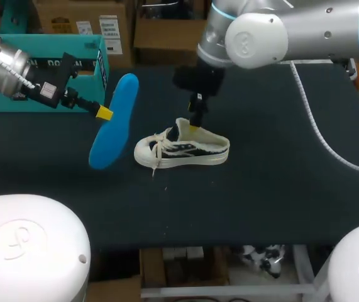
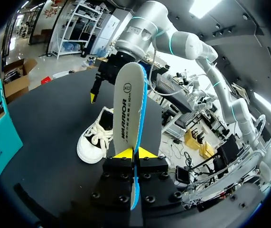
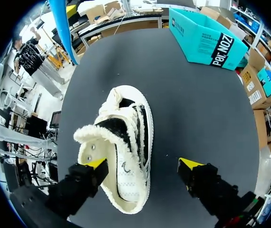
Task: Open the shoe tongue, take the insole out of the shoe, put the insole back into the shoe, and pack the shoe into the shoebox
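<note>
A white and black sneaker (image 1: 182,150) stands on the dark table, toe towards my left. My left gripper (image 1: 104,113) holds the blue insole (image 1: 113,123) in the air to the left of the shoe, tilted. In the left wrist view that gripper (image 2: 135,153) is shut on the insole (image 2: 128,99), with the shoe (image 2: 96,137) beyond it. My right gripper (image 1: 195,123) hangs open over the shoe's opening. In the right wrist view the gripper (image 3: 143,164) stands wide, one fingertip (image 3: 96,164) at the collar of the shoe (image 3: 121,142), the other over bare table.
The teal shoebox (image 1: 41,69) stands at the table's back left, behind my left arm, and shows past the shoe in the right wrist view (image 3: 206,40). Bare dark table (image 1: 280,176) lies right of and in front of the shoe.
</note>
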Robot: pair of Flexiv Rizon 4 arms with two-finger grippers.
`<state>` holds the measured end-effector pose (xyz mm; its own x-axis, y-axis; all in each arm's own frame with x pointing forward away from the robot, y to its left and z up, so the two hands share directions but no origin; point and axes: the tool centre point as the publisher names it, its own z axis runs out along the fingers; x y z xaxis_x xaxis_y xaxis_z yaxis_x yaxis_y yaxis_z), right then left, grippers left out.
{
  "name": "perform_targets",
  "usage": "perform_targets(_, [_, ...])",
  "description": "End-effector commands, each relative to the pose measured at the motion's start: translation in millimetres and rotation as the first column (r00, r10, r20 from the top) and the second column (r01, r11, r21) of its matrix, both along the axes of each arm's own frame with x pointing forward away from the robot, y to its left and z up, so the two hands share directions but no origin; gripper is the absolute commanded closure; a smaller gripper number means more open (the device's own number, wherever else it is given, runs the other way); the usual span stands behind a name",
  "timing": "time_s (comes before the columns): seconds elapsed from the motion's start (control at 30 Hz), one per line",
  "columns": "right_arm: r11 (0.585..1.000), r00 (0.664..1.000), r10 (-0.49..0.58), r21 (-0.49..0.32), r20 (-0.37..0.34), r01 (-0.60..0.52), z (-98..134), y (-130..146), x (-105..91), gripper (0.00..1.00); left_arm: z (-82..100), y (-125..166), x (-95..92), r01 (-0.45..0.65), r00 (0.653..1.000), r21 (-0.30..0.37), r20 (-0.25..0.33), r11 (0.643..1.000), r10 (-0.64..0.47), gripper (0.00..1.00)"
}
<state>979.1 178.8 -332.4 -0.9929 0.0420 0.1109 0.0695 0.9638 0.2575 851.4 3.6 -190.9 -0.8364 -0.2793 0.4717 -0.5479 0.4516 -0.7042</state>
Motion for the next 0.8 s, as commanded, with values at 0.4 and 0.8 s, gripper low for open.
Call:
perform_targets(0.4, [0.964,1.0,-0.019,-0.264,0.003,0.019,-24.9,11.7,2.4,0.54,-14.3,14.3,-6.4,-0.036,0.999,0.016,-0.008,0.999,0.036,1.0])
perform_targets(0.8, [0.944,0.998,-0.055,-0.325,0.009,0.055,-25.7,5.2,-2.3,1.0,-17.8,12.9,-7.1,-0.038,0.999,0.025,-0.004,0.999,0.038,1.0])
